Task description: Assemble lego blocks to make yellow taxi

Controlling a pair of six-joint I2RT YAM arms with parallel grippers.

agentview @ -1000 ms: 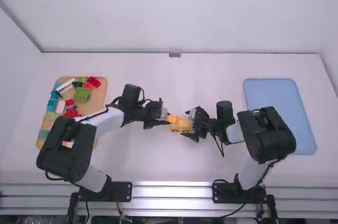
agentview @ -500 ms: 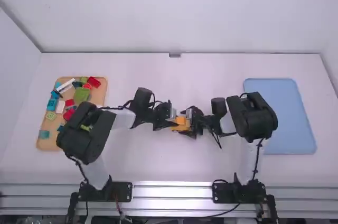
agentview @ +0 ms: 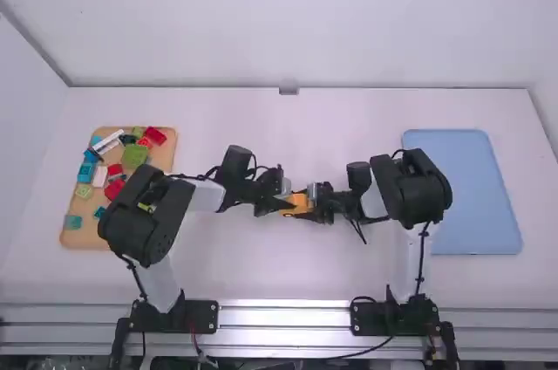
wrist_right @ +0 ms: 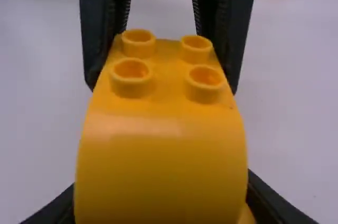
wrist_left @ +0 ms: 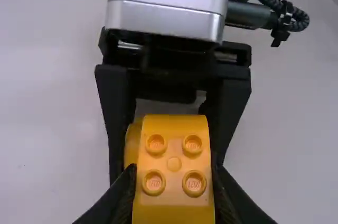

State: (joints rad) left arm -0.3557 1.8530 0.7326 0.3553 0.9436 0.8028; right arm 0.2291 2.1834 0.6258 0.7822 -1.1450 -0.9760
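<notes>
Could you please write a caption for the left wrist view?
Left gripper and right gripper face each other around a four-studded yellow block.

Small raised marks (wrist_left: 153,183) can be made out on the round studs (wrist_left: 193,145) of the yellow block (wrist_left: 173,211), but no text or number can be read.

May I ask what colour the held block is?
The block is yellow-orange; best: left wrist view.
</notes>
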